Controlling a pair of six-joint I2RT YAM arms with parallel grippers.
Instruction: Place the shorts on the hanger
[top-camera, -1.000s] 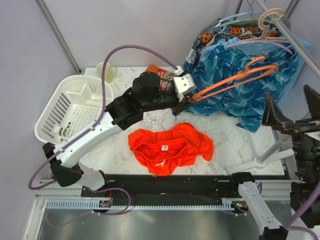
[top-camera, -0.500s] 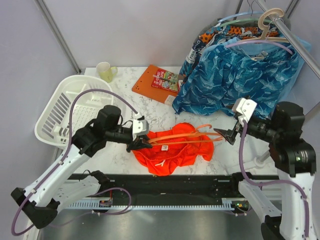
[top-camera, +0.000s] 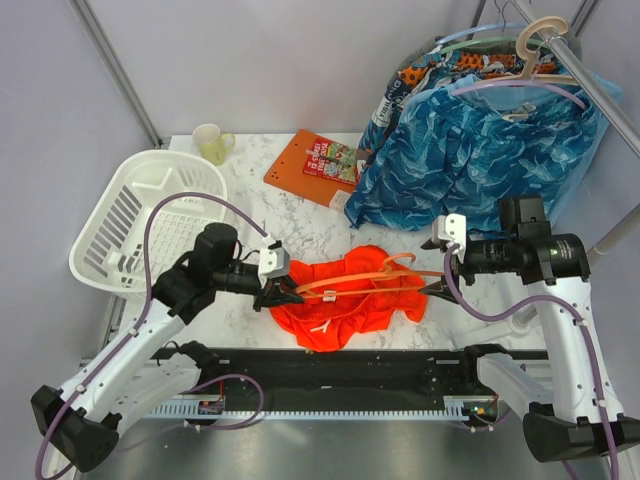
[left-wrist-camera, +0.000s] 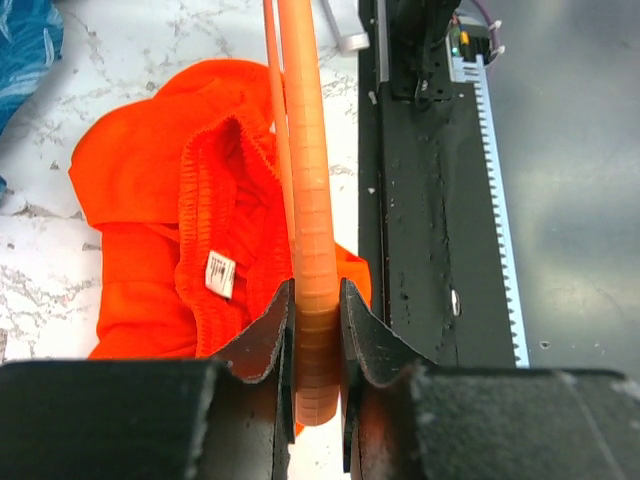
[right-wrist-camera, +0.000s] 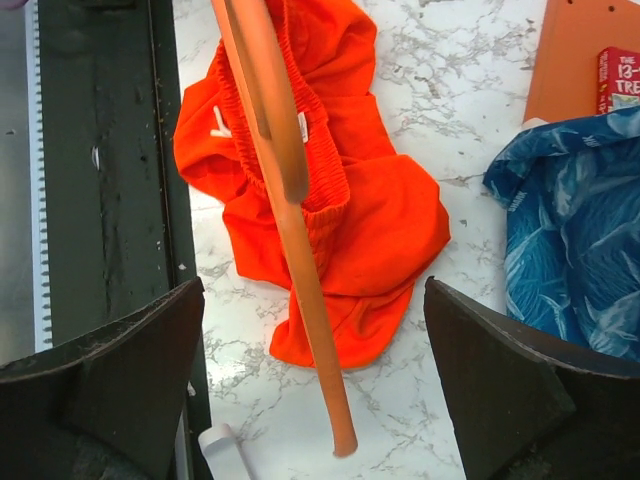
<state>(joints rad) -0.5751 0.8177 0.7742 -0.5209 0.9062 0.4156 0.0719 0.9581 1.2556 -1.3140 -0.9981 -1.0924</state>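
The orange-red shorts lie crumpled on the marble table, waistband and white tag facing up. The thin orange hanger stretches across just above them, its hook pointing to the far side. My left gripper is shut on the hanger's left end. My right gripper stands wide open at the hanger's right end. In the right wrist view that free end hangs between the spread fingers without touching them, and the shorts lie beneath it.
A white basket stands at the left with a pale mug behind it. An orange board with a book lies at the back. A blue patterned garment hangs from the rail at the right. A black strip runs along the near edge.
My left gripper has brought the hanger down from the blue garment to just above the shorts. My right arm has swung in from the right, its open jaws now around the hanger's free end.
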